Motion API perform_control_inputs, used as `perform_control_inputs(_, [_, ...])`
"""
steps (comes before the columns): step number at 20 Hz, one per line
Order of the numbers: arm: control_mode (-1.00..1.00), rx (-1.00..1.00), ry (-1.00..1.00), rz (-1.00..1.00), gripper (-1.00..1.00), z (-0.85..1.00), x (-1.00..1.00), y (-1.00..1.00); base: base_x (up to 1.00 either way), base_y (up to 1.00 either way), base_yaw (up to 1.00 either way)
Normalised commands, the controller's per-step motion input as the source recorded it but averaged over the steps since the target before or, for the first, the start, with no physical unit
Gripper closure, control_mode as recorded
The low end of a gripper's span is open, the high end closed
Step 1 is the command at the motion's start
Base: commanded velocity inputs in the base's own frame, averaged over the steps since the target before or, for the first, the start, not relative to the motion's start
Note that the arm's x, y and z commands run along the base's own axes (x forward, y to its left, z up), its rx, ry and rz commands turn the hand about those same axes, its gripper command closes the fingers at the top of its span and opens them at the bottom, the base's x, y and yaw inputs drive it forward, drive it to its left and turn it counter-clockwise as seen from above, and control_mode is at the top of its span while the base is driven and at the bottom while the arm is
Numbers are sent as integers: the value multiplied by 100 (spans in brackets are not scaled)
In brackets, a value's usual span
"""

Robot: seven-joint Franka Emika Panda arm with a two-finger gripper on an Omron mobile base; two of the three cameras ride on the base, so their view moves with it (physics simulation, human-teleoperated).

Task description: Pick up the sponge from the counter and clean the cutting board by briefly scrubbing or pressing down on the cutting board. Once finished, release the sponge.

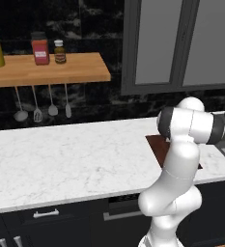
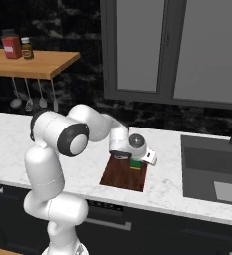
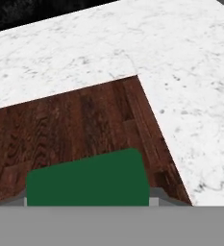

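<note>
Where legible labels lack, sponge point(image 3: 87, 178) tops cutting board point(image 3: 80, 120).

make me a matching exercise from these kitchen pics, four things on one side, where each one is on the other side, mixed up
Things:
1. sponge
2. cutting board
3. red jar
4. ladle

Places:
A. standing on the wooden wall shelf
B. hanging below the shelf
C. lying flat on the marble counter, left of the sink
D. over the board, under the claw

Pairs: 1-D, 2-C, 3-A, 4-B
</note>
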Motion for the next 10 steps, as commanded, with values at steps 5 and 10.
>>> perform_control_inputs(5, [-100,0,0,-1,100,18,41,0,0,0,0])
perform_control_inputs(10, [-100,0,0,0,100,-11,30,0,0,0,0])
